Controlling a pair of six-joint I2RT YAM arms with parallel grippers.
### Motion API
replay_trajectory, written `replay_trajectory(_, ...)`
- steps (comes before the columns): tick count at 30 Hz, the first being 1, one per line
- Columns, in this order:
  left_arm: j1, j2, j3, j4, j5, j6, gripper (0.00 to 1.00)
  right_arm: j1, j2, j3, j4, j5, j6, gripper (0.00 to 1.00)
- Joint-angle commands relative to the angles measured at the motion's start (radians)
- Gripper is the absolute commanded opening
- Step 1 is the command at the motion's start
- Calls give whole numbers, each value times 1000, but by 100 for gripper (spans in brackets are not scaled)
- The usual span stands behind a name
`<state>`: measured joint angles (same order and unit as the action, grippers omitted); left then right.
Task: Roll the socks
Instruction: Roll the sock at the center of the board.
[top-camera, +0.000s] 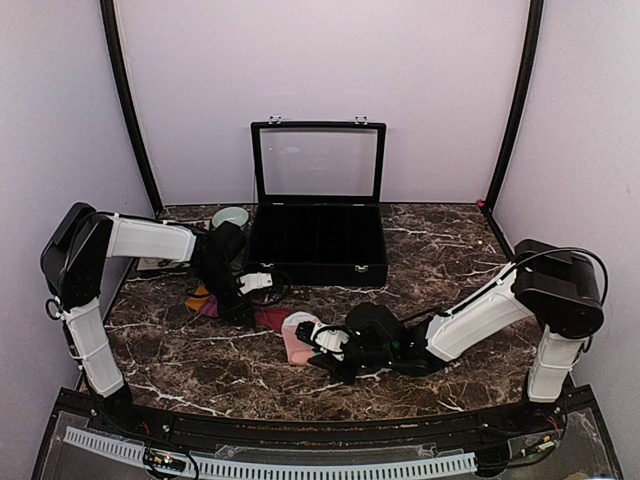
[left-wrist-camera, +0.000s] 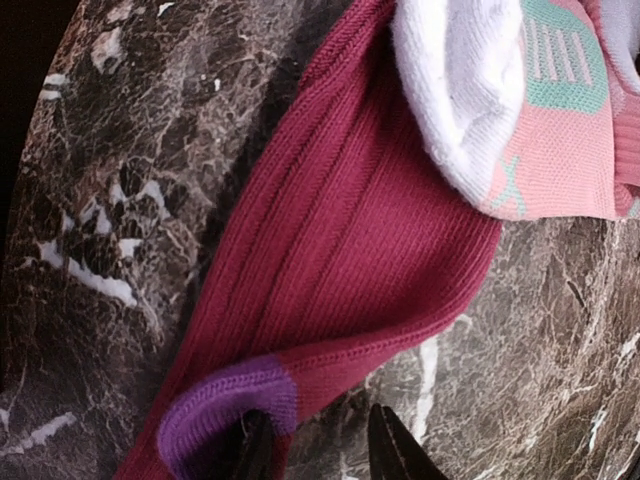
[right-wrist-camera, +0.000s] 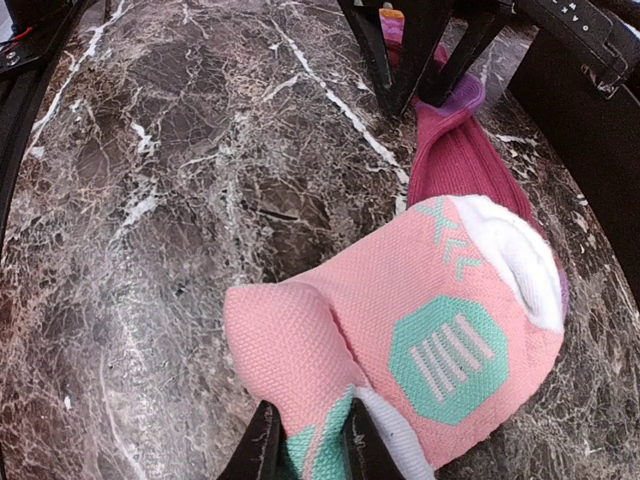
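Note:
The maroon sock (top-camera: 270, 318) (left-wrist-camera: 340, 230) lies stretched on the marble table, its purple patch (left-wrist-camera: 225, 405) near my left gripper (left-wrist-camera: 320, 450) (top-camera: 262, 284). The jaws stand apart: one finger (left-wrist-camera: 255, 450) sits against the purple patch, the other over bare marble, with only the sock's edge between them. On the maroon sock's other end lies the salmon-pink sock (top-camera: 296, 335) (right-wrist-camera: 400, 320) (left-wrist-camera: 560, 130), with mint and white patches, partly folded over. My right gripper (right-wrist-camera: 310, 445) (top-camera: 318, 338) is shut on the pink sock's near mint-and-pink edge.
A black compartment box (top-camera: 318, 245) with its clear lid raised stands at the back middle. A mint bowl (top-camera: 230, 216) sits to its left. In the right wrist view the left arm's fingers (right-wrist-camera: 400, 50) stand at the maroon sock's far end (right-wrist-camera: 460, 160).

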<state>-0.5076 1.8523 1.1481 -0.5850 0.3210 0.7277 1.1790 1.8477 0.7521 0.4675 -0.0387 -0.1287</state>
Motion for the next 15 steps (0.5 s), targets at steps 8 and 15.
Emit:
replay_trajectory(8,74,-2,-127,76,-300,-5,36,44,123,9,-422,-48,49,6)
replay_trajectory(15,103,-107,-143,-3,-132,-33,46,69,181,88,-528,-95,53,6)
